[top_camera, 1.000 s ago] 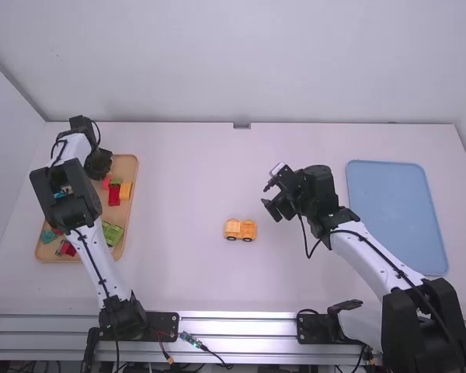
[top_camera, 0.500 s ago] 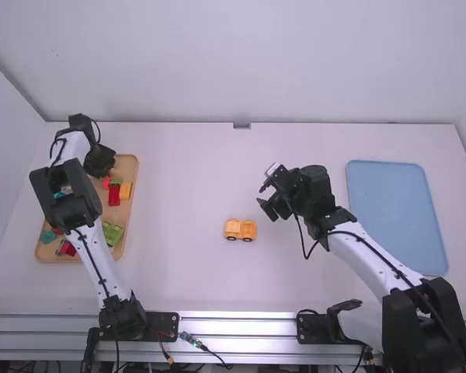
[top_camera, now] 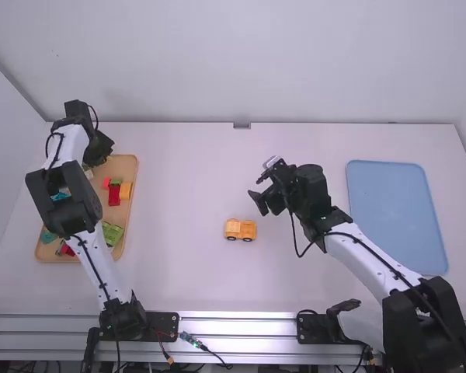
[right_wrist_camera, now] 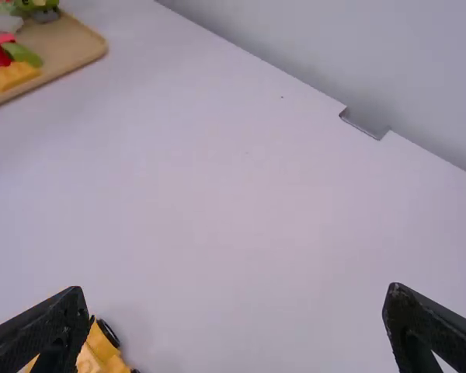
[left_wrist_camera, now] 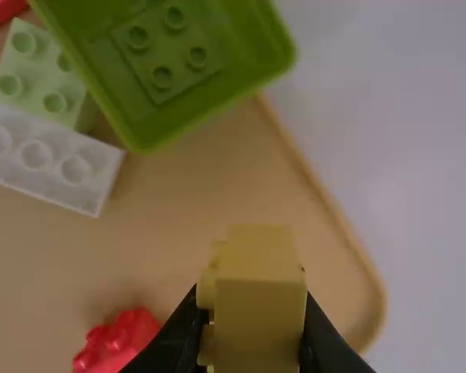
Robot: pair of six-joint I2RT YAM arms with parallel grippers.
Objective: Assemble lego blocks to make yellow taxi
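Here we are with the left gripper (top_camera: 101,152) over the far end of the wooden tray (top_camera: 127,165), fingers closed to the width of a yellow brick (left_wrist_camera: 260,303) and gripping it! A white brick (left_wrist_camera: 46,159) lies in the tray. Over to our right gripper (top_camera: 259,203), spread wide, nothing between its fingers, and near it our wheeled yellow car (top_camera: 240,230) sits upright on the white table (top_camera: 182,272).
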